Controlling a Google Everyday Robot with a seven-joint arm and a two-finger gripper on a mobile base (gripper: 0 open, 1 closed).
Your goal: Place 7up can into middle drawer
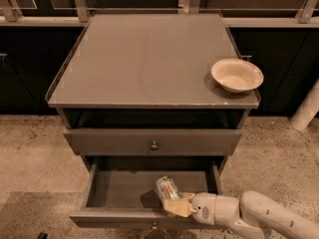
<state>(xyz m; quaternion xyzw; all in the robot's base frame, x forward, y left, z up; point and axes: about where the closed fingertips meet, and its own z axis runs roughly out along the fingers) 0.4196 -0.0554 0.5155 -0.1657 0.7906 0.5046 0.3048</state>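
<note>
Grey cabinet (64, 117) on a speckled floor (30, 148), one of each. Its flat surface (144, 59) carries a single cream bowl (237, 74) at the right front corner, well apart from everything below.

You have two drawers in sight. The upper drawer front (109, 142) is shut, with a small round knob (154, 145) at its centre. The middle drawer (119, 189) is pulled out beneath it.

One white arm (259, 215) reaches in from the lower right across the drawer's front right corner.

Your hand (177, 205) sits just inside the drawer front, its tan fingers (175, 208) pinching the lower end of the 7up can (168, 187).

One can only. It is tilted, top leaning up-left, over the right half of the middle drawer's floor. Green and red print shows on it, but you can read no lettering.
</note>
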